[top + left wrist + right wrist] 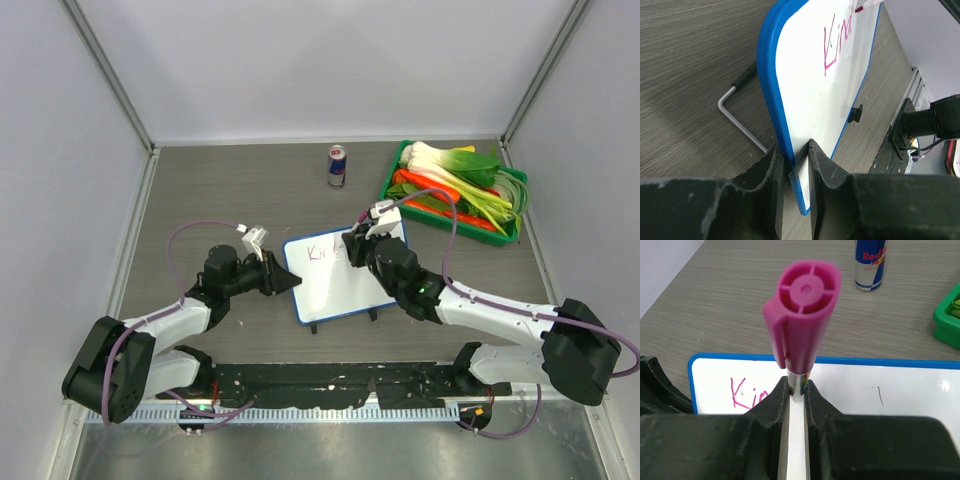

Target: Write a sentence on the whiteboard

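Your left hand (pixel 796 150): clenched on the blue rim of the whiteboard (pixel 810 100), with one finger on the white face and the other on the back.
Your right hand (pixel 797 387): clamped tight on a pink marker (pixel 802 300). The marker stands up between the fingers, its thick pink end toward the wrist camera.
Whiteboard: it sits on the tabletop (pixel 220 190) between your two hands. It reaches away from the left hand's fingertips and lies directly under the right hand.
Sentence (pixel 747 392): pink letters reading roughly "Kin", just left of the right hand's fingers near the board's far rim. Anything further is hidden behind that hand.
Marker tip: it is at the end of the letters. You cannot tell whether it presses on the board.
Wire leg (pixel 737 115): bent metal with a black tip, behind the board, just right of the left hand.
Can (pixel 871 262): upright, well beyond the right hand.
Green tray (pixel 393 172): full of vegetables (pixel 470 175), ahead and right of the right hand, apart from the board.
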{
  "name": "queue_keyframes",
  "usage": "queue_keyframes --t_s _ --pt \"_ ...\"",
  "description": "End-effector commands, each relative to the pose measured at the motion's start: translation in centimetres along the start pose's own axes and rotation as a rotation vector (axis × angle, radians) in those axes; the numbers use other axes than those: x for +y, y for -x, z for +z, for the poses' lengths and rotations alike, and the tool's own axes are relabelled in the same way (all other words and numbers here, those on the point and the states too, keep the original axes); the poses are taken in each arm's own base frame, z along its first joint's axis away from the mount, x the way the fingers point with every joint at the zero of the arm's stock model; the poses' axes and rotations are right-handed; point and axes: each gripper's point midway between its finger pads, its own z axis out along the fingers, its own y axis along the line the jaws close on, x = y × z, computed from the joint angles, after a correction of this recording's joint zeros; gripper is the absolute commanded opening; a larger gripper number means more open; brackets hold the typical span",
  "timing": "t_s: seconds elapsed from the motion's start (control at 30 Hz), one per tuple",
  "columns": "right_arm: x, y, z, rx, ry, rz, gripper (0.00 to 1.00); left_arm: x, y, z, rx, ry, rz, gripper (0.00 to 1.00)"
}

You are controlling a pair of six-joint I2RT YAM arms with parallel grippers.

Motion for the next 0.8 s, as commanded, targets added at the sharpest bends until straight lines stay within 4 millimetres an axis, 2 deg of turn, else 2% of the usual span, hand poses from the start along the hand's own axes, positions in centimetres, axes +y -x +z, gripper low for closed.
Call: queue_keyframes --t_s 0.0,0.37,0.6,0.77 --pt "-0.3 0.4 -0.3 -0.022 -0.008 0.019 0.01 0.2 0.3 0.4 0.003 0.010 0.055 0.00" --pt "-0.6 -0.6 -0.9 -0.004 -0.003 0.038 0.01 0.1 0.3 0.4 0.004 0.009 0.058 0.00" --pt "-0.2 1.4 -0.5 -0.059 -0.005 0.048 0.01 0.1 0.3 0.4 0.003 0.008 0.059 0.00" --pt "-0.1 2.1 -0.1 -0.071 -0.013 0.039 0.01 0.1 0.2 0.4 0.006 0.008 0.057 0.00"
